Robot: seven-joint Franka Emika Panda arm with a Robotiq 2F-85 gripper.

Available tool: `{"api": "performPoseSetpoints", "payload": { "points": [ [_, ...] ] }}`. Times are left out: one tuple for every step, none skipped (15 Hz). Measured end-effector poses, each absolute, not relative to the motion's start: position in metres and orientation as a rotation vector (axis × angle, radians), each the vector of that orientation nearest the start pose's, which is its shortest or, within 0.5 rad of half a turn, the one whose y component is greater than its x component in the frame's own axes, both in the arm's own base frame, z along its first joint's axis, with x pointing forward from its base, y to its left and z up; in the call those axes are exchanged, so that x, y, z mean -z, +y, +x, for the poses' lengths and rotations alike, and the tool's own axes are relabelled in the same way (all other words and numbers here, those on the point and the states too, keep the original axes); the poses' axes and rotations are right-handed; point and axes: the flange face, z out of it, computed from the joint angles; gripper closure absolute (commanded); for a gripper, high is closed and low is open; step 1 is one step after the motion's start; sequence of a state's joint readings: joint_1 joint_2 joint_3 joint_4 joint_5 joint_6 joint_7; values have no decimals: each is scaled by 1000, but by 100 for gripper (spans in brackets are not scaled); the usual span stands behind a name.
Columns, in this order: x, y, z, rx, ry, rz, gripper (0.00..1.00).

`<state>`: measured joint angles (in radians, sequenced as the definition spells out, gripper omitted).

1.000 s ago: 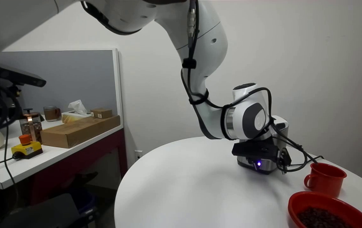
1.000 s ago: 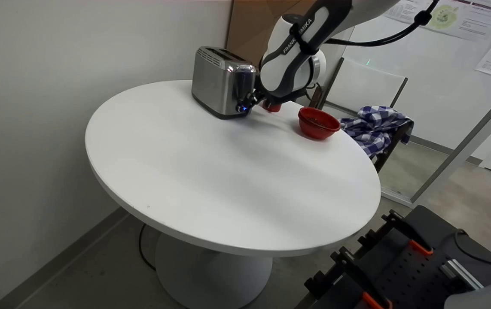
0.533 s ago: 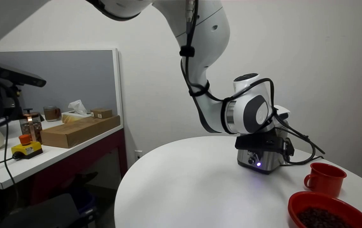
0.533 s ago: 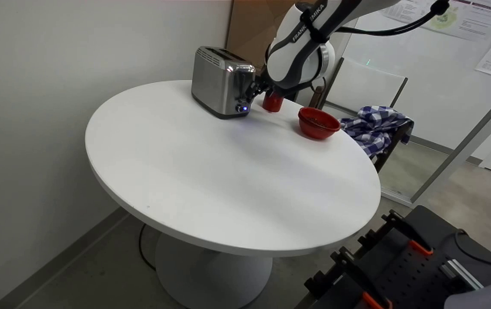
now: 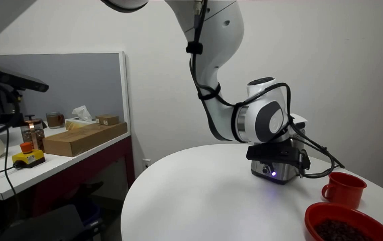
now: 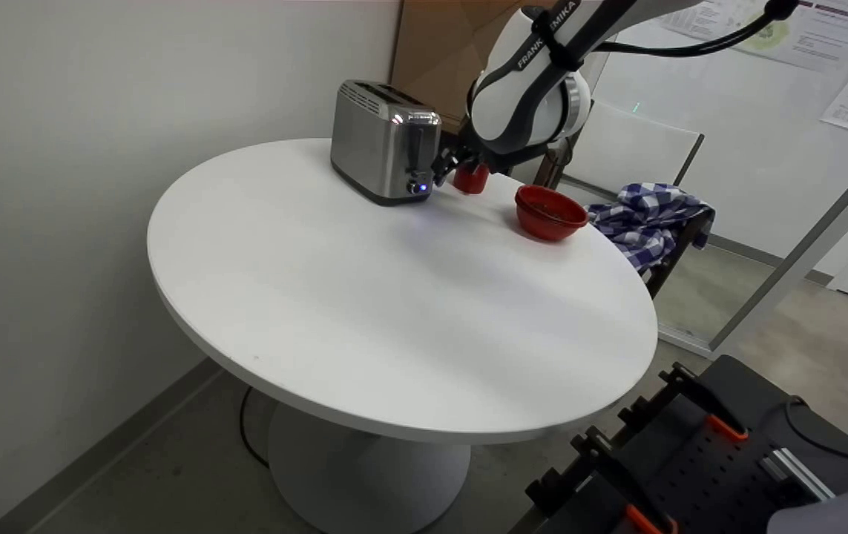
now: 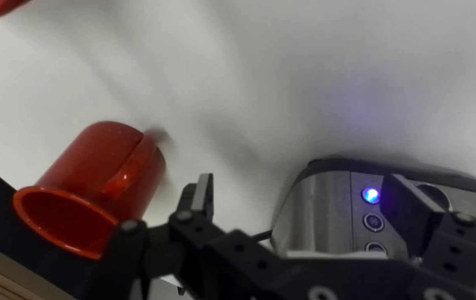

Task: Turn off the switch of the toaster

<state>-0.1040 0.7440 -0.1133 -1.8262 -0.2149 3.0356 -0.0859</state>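
The silver toaster [image 6: 375, 144] stands upright on the white round table [image 6: 305, 297]; it also shows in an exterior view [image 5: 282, 172]. On its front a button glows blue [image 7: 371, 195], with unlit buttons [image 7: 373, 222] in line with it and a dark round knob [image 7: 435, 196] partly hidden by a finger. The glow also shows in both exterior views [image 5: 273, 173] [image 6: 424, 188]. My gripper [image 7: 306, 192] is open and empty in front of the toaster's front face. In the wrist view one finger overlaps the panel beside the lit button; I cannot tell whether it touches.
A red mug [image 7: 100, 171] stands beside the toaster, close to the gripper. A red bowl with dark contents [image 6: 550, 215] is nearer the table's edge. The wall is behind the toaster. A cable runs from the toaster. Arm cables [image 5: 318, 147] hang near the mug.
My gripper has risen and backed off from the toaster's front, then shifted slightly further away. The knob and lit button are now uncovered in an exterior view. The blue light stays lit throughout.
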Motion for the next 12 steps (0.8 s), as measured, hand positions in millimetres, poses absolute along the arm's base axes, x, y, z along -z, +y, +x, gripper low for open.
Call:
{"api": "performPoseSetpoints", "payload": {
  "points": [
    [-174,-124,665,715,-202,-3266,0],
    [-172,-126,663,710,-199,-3269,0],
    [-171,-127,663,707,-196,-3273,0],
    [-170,-129,662,704,-195,-3276,0],
    [-168,-130,661,700,-194,-3279,0],
    [-165,-130,661,693,-194,-3281,0],
    [-161,-130,660,686,-194,-3283,0],
    [-158,-129,659,678,-194,-3284,0],
    [-155,-127,659,671,-195,-3285,0],
    [-151,-125,659,666,-194,-3285,0],
    [-148,-123,660,662,-193,-3283,0],
    [-145,-120,661,661,-190,-3281,0]
  ]
}}
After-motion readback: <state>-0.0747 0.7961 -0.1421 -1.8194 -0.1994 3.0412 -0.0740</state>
